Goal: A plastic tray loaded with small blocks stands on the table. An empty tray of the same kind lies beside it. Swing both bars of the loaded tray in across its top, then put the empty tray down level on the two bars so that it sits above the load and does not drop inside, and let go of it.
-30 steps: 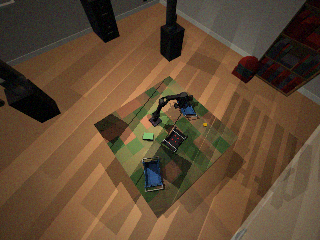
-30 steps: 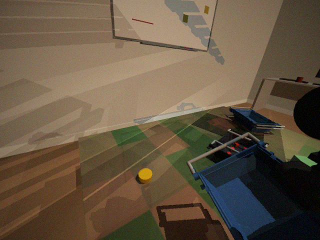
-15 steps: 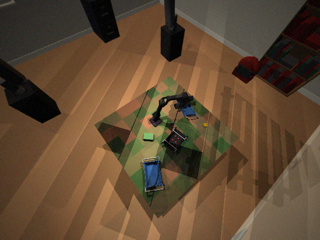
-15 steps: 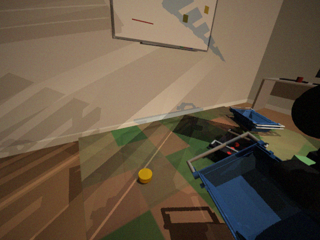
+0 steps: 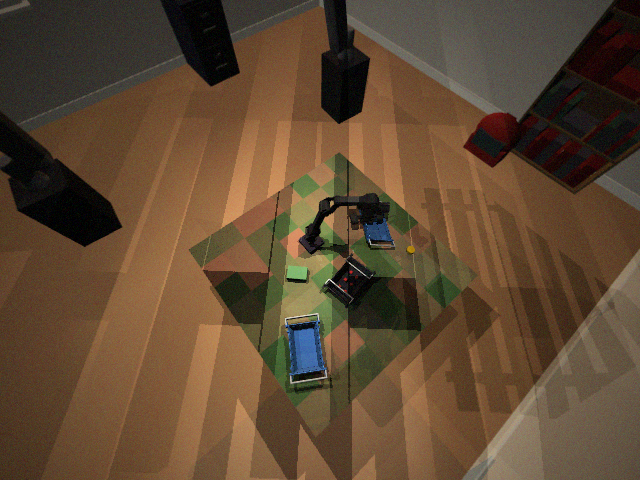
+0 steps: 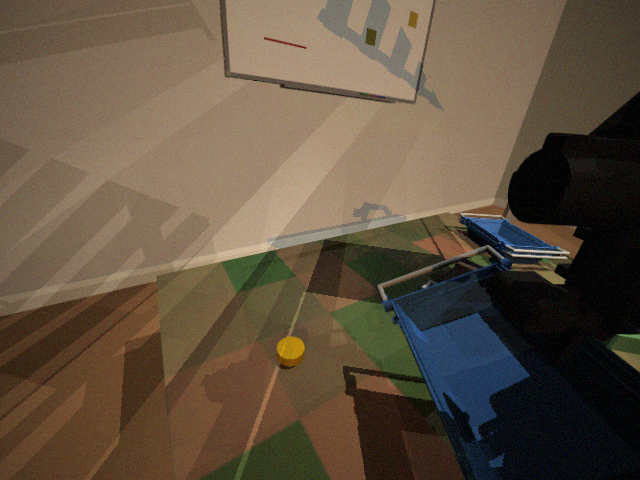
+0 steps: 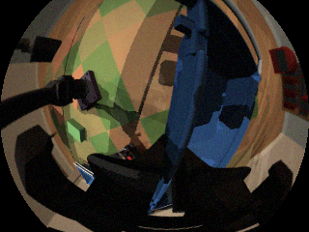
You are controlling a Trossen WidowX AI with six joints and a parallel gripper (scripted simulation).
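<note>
Blue tray [image 5: 378,233] [image 6: 465,341] [image 7: 185,101] hangs from the outstretched arm's nearly closed gripper [image 5: 356,218] [image 7: 168,138], its wall clamped; a black tray [image 5: 338,281] holds red blocks [image 5: 351,280] [image 7: 129,158].

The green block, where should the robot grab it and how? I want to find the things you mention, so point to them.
Probably by the middle of its two longer sides, coming straight down from above. The green block [image 5: 297,273] [image 6: 628,342] [image 7: 76,130] lies flat, looks longer than wide, has straight sides, and nothing covers it from above.
</note>
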